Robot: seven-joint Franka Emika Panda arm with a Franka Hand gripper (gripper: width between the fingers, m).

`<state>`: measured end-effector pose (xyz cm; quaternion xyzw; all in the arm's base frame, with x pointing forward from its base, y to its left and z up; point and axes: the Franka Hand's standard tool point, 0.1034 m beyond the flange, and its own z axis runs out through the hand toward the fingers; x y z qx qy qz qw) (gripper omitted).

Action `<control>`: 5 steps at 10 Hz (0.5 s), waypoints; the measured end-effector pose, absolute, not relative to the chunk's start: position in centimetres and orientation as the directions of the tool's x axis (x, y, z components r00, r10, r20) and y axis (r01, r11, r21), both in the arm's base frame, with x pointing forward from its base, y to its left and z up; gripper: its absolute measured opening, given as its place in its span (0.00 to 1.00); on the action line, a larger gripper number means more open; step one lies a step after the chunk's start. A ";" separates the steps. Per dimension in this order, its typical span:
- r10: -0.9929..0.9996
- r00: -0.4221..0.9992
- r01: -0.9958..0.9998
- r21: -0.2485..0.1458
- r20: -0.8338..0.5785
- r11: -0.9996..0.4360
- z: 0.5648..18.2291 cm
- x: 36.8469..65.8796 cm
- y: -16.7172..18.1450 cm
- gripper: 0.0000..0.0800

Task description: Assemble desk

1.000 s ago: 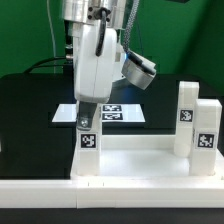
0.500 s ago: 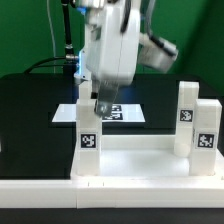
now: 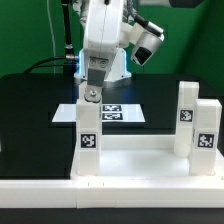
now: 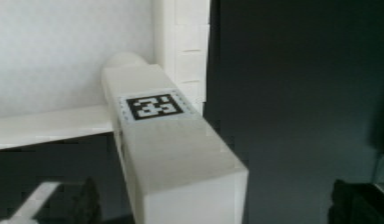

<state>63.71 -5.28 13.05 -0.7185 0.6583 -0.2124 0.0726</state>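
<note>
I see the end effector (image 3: 91,96) open, empty, just above the upright desk leg (image 3: 88,128) on the desk top (image 3: 130,165).

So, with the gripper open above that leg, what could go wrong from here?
1. The gripper hangs open just above the left leg, holding nothing. A careless descent could hit the leg's top and tip it.
2. Two more legs stand upright close together on the exterior view's right; a wide arm swing might knock them.
3. The wrist view shows the leg off-centre, so the fingers may close on it unevenly.
</note>
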 end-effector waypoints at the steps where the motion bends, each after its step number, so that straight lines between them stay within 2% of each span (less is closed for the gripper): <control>1: -0.950 0.166 -0.897 -0.358 0.266 -0.257 13.1 63.4 -6.9 0.81; 3: -0.878 0.366 -0.833 -0.311 0.310 -0.457 13.4 63.5 -7.3 0.81; 4: -0.880 0.359 -0.831 -0.323 0.310 -0.453 13.3 63.5 -7.2 0.81; 5: -0.869 0.382 -0.821 -0.316 0.315 -0.476 13.1 63.5 -6.2 0.81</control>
